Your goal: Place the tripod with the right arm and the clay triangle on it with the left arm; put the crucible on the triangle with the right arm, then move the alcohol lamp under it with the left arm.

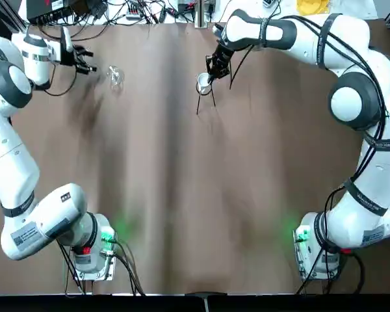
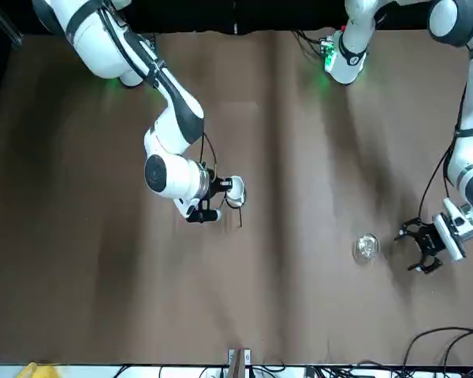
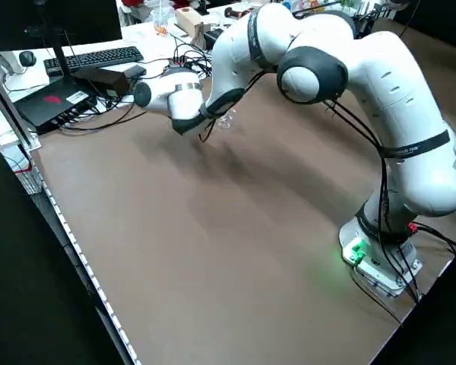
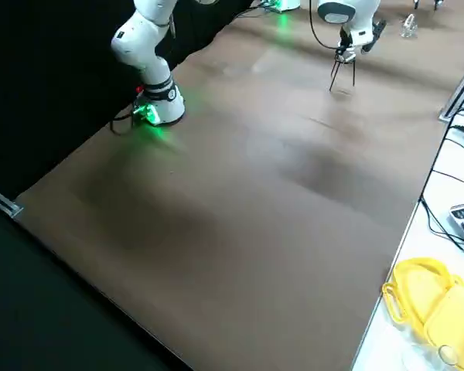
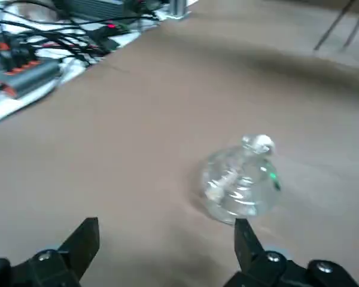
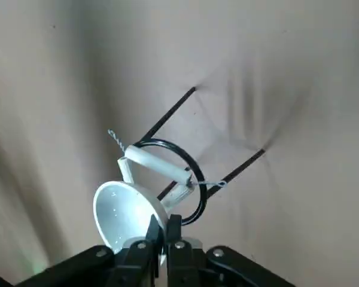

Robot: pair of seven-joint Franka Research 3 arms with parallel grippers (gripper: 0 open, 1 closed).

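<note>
The black wire tripod stands at the far middle of the table, also seen from above as the tripod. The white clay triangle lies across its ring. My right gripper is shut on the rim of the white crucible, which hangs tilted at the ring's edge, off its centre. From above, the crucible sits just below the right gripper. The clear glass alcohol lamp stands on the table just ahead of my open left gripper. From overhead the lamp is to the right of the left gripper.
Cables and power strips run along the table's far edge behind the lamp. A keyboard and other gear sit beyond that edge. A yellow object lies off the table on the white bench.
</note>
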